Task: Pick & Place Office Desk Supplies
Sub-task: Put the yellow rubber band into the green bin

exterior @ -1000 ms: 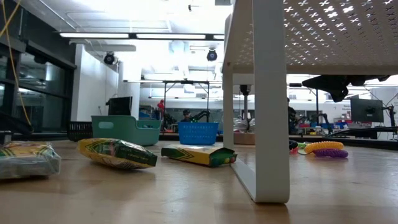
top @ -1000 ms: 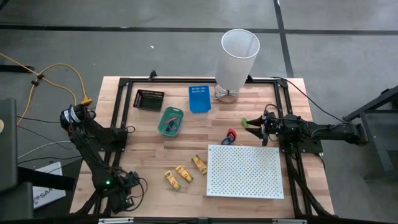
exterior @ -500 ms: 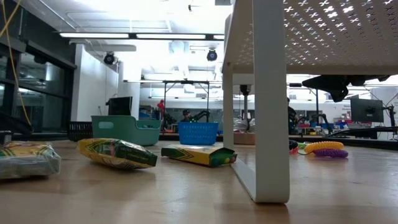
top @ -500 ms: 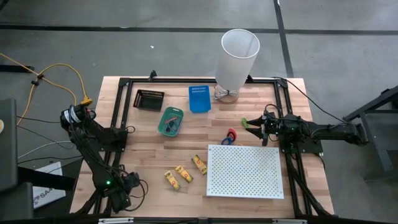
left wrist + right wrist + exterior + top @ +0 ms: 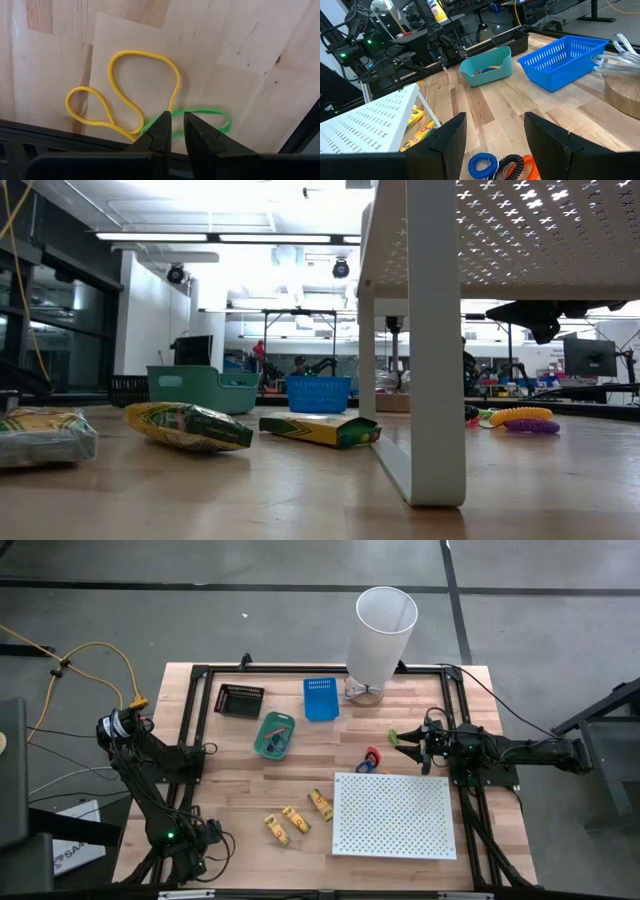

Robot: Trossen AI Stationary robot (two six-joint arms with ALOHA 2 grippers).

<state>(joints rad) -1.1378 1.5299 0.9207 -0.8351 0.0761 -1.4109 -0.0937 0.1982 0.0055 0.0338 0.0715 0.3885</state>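
A yellow rubber band (image 5: 142,85) and a green rubber band (image 5: 215,117) lie flat on the wood at the table's near left corner. My left gripper (image 5: 177,122) (image 5: 190,858) points down over the spot where they meet, its fingers shut to a thin slit. Three yellow-and-red packs (image 5: 295,819) (image 5: 185,425) lie left of the white perforated board (image 5: 393,815). Red, blue and dark coiled loops (image 5: 370,758) (image 5: 485,162) lie just ahead of my right gripper (image 5: 495,130) (image 5: 405,740), which waits open at the right side. My left gripper points down above the yellow band's end (image 5: 170,107) and the green band. Its own fingertips hide the spot, so I cannot tell whether it touches either band. Both bands look flat on the table.
A tall white bin (image 5: 385,635) stands at the far edge. A blue basket (image 5: 320,698), a teal tub (image 5: 274,734) and a black tray (image 5: 239,699) stand at the far left. The board stands raised on legs (image 5: 435,380). A black frame rail (image 5: 60,137) runs beside the bands.
My left gripper has rolled a little about its downward-pointing line while staying in place over the near left corner. Nothing on the table has moved.
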